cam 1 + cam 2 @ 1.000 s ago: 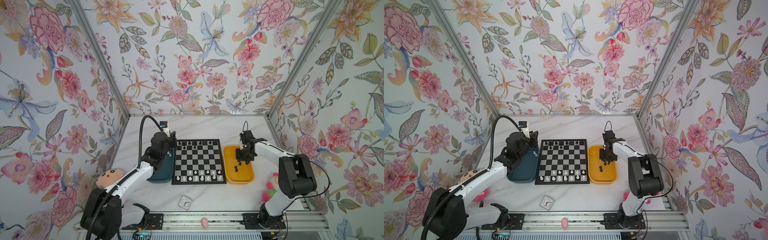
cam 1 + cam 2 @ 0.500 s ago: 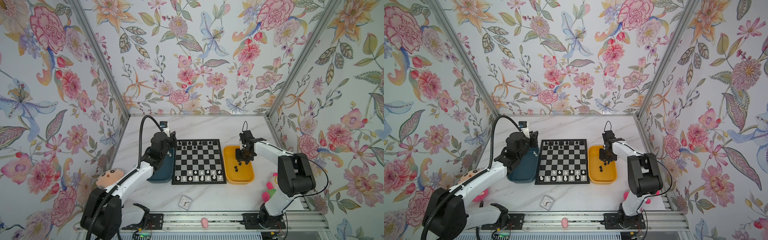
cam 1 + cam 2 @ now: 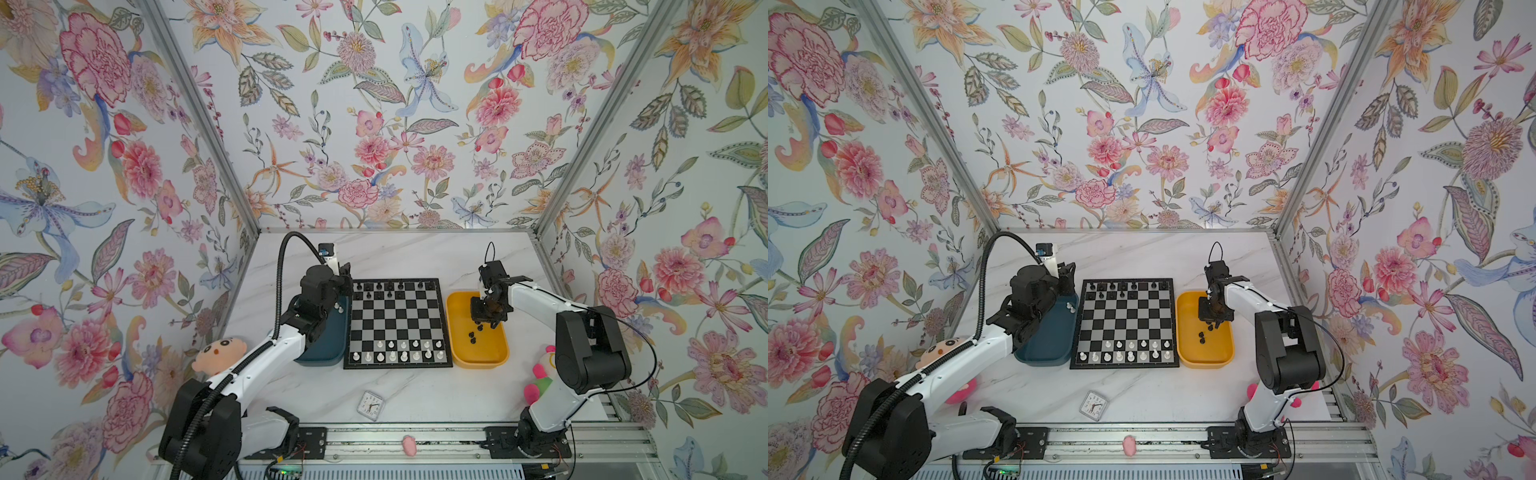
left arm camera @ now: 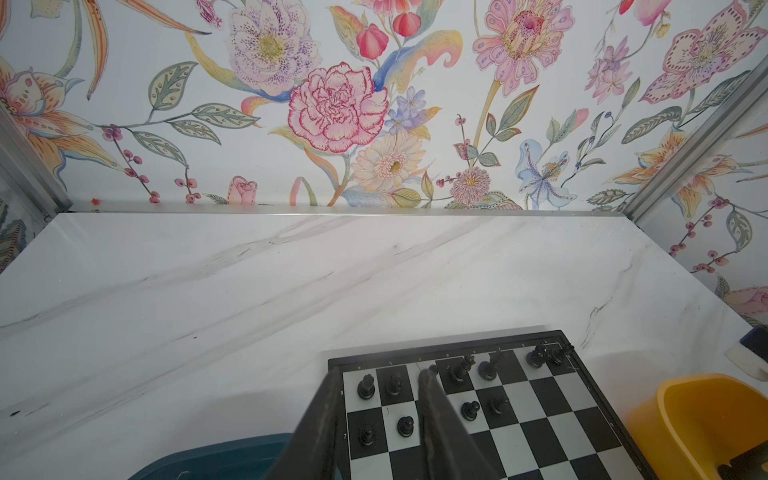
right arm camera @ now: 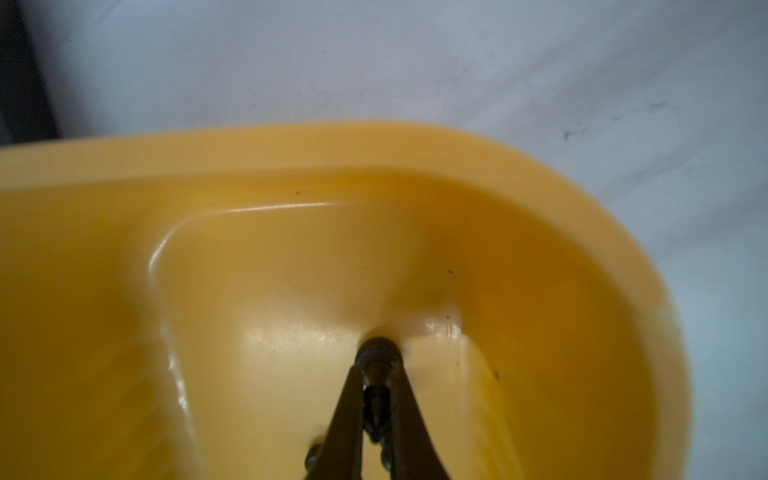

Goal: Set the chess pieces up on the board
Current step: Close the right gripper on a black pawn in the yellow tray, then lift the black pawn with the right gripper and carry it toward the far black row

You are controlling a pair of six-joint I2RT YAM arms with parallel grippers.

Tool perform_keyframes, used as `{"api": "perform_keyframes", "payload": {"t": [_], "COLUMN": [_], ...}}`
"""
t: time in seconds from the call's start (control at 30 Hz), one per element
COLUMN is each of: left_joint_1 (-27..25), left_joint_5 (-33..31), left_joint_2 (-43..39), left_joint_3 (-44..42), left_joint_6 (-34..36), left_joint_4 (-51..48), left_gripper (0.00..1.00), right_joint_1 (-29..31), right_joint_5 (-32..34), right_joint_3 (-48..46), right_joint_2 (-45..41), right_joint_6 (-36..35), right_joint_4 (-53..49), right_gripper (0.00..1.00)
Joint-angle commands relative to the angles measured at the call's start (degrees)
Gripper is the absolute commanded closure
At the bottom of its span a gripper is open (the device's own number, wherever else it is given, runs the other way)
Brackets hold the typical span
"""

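Only the right wrist view shows the right pincer (image 5: 376, 369) pinched tight on a black piece (image 5: 377, 351) in the yellow tray (image 5: 291, 158), right of the board (image 3: 398, 324). The left wrist view shows the left pincer (image 4: 380, 374) partly spread and empty at the board's far left corner, where the border reads 8 and 7. The white pieces (image 3: 392, 351) on its near rows appear only in both top views.

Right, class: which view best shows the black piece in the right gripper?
The right wrist view: close up, the black piece is pinched in the right gripper inside the yellow tray. In both top views the gripper hides it; the left wrist view shows only part of the tray.
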Motion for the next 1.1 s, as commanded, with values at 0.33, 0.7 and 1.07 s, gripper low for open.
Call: {"api": "perform_keyframes", "payload": {"t": [0.33,0.7,1.07], "left_joint_1": [0.82,1.11,1.58], "left_joint_5": [0.05,0.69,0.59], "left_joint_2": [-2.92,-4.7,-6.57], "left_joint_3": [-2.49,-3.98,-5.53], "left_joint_6": [0.43,0.45,0.45], "left_joint_4": [0.62,1.29,1.38], "left_gripper": [0.66,0.65,0.63], "right_joint_1": [1.45,7.15,15.72], "right_joint_5": [1.13,4.25,3.18], "right_joint_3": [6.04,16.39,31.04], "right_joint_2": [-4.24,-5.36,5.83], "right_joint_6": [-0.61,-0.53,-0.79], "right_joint_4": [-7.64,-15.38,-18.37], "right_gripper": [0.98,0.98,0.98]}}
